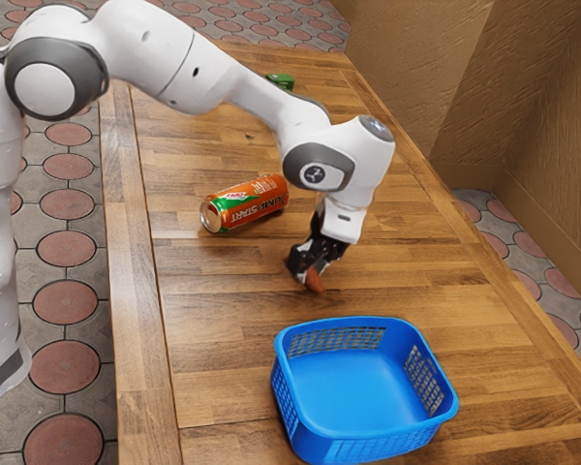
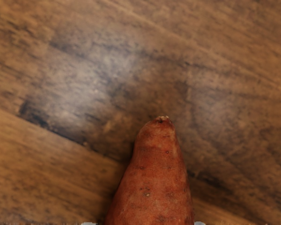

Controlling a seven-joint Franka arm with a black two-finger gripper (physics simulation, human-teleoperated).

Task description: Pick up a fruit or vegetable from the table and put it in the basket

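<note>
We get the exterior view from beside the arm, set back and angled down over the worktop (image 1: 213,359); wrist view faces down close from the hand (image 2: 141,224), both sharing the sweet potato (image 2: 154,183).

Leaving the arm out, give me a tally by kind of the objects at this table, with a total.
Vegetable, a sweet potato: 1
Drink can: 1
Basket: 1
Small green item, kind unclear: 1
Total: 4
</note>
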